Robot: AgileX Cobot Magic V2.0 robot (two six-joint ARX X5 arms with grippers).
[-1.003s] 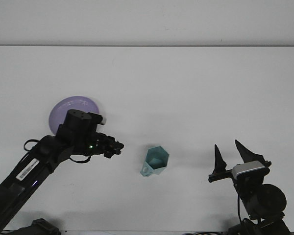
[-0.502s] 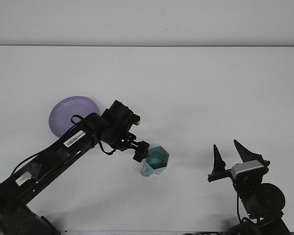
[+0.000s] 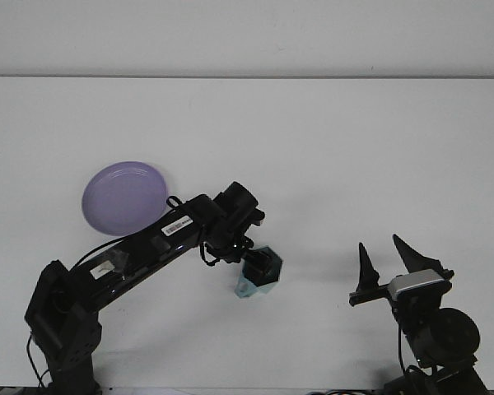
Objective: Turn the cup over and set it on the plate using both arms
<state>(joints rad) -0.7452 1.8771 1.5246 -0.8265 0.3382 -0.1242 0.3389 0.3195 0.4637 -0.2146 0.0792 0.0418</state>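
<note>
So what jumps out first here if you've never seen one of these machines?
Probably the long black left arm stretched across the white table, its gripper down at a small teal cup near the middle. Then the purple plate at the left, and the right gripper waiting open at lower right.

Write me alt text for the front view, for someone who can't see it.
The left arm's pincer reaches down onto a teal cup mid-table. A purple plate sits to the left, and the right pincer waits open near the lower right.

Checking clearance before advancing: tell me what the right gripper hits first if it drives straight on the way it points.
Nothing visible: the right gripper, open, points away over bare table. Depth is uncertain.
</note>
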